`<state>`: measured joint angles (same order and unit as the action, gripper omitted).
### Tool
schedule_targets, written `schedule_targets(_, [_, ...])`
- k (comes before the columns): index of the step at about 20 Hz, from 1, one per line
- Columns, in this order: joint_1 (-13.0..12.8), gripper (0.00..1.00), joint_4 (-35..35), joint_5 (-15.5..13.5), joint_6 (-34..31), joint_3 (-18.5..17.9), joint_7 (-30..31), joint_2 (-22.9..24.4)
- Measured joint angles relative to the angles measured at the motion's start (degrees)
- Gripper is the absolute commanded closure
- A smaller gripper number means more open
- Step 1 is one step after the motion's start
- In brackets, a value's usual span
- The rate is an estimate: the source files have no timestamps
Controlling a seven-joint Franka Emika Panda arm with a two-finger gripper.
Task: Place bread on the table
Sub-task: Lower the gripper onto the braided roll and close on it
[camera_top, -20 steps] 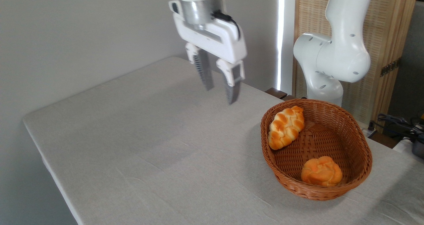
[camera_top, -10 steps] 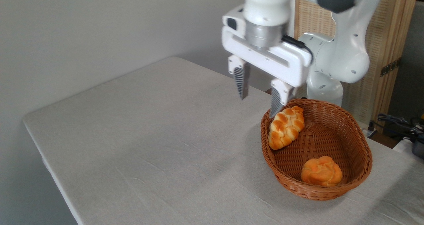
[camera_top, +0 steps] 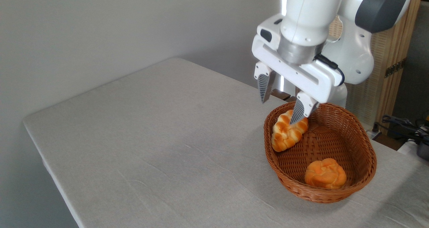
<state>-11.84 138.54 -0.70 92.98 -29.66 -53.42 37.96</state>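
Gripper (camera_top: 281,108) swings from mid-table to the right of the frame within a second, jaws spread, and I now hold it above the bread (camera_top: 287,131), unlifted in the basket (camera_top: 352,127); the table (camera_top: 161,137) awaits it, descent next.

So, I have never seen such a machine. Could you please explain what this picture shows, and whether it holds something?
The white machine is a robot arm, filmed by one fixed camera beside the table. Its gripper ends in two jaws, which stand open and hold nothing. On the grey table sits a wicker basket. Inside lie a braided bread and a round bun. The gripper hangs above the bread; one jaw appears in front of it, though touching cannot be told.
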Motion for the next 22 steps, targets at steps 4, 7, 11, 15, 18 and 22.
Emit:
schedule_targets(4, [0.03, 0.0, 1.6, 2.22, 0.0, -4.66, -4.82, 0.13])
schedule_targets(7, [0.04, 0.0, 2.31, 2.89, 0.0, -7.26, -6.61, 0.73])
schedule_targets(11, [-0.17, 0.0, 4.03, 2.9, 0.01, -7.35, -6.74, 0.89])
schedule_targets(15, [-0.4, 0.0, 5.06, 2.9, 0.25, -7.35, -6.74, 0.9])
schedule_targets(18, [-0.78, 0.0, 6.55, 2.9, 2.31, -7.35, -6.74, 0.9])
schedule_targets(22, [-1.2, 0.0, 8.68, 2.9, 4.79, -7.35, -6.74, 0.9])
